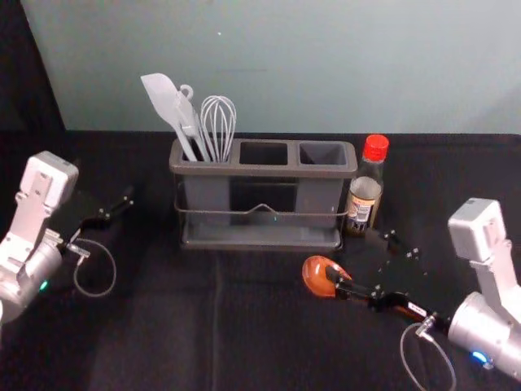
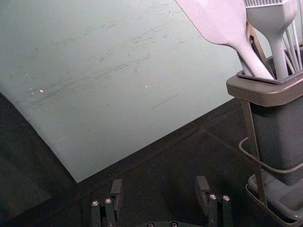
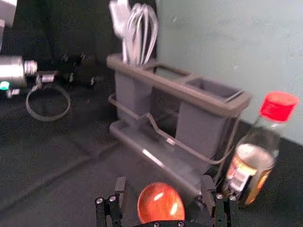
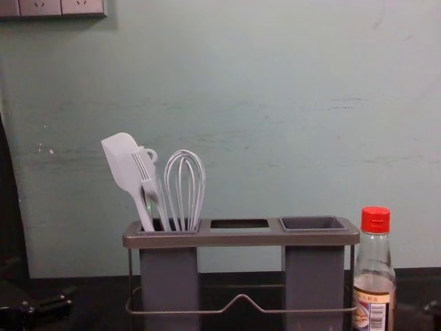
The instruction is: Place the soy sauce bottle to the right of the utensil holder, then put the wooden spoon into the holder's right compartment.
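See right pincer (image 1: 362,259) released by spoon (image 1: 318,278), lower right; left pincer (image 1: 110,199) released, middle left; bottle (image 1: 364,198) just right of holder (image 1: 260,170).

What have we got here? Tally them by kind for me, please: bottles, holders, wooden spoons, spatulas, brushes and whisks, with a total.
Soy sauce bottle: 1
Utensil holder: 1
Wooden spoon: 1
Spatula: 1
Brush: 1
Whisk: 1
Total: 6
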Robot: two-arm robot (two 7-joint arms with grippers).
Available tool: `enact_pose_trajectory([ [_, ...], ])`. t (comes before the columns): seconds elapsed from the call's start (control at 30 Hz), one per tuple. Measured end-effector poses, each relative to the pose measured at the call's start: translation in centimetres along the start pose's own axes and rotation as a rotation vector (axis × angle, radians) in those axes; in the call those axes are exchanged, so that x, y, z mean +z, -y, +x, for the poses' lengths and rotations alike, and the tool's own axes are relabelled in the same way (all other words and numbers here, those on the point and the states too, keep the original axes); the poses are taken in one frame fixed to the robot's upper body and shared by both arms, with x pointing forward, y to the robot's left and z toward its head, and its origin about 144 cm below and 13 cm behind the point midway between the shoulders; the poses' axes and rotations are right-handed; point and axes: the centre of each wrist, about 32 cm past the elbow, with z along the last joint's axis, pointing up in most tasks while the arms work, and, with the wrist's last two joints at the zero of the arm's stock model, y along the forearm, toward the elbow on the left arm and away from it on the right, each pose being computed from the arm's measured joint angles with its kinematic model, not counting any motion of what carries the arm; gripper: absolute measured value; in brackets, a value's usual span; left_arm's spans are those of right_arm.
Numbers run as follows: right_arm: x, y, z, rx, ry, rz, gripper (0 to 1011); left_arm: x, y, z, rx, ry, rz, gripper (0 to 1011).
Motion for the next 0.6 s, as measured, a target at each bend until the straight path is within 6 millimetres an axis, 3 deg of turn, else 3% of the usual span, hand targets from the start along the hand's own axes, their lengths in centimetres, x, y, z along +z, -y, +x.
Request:
enact_pose_trajectory([
  [0.6,-0.9,-4.8,3.8,0.147,0.028,-0.203,1002,0.0,0.0,0.0,0.0,0.0,0.0,1000],
])
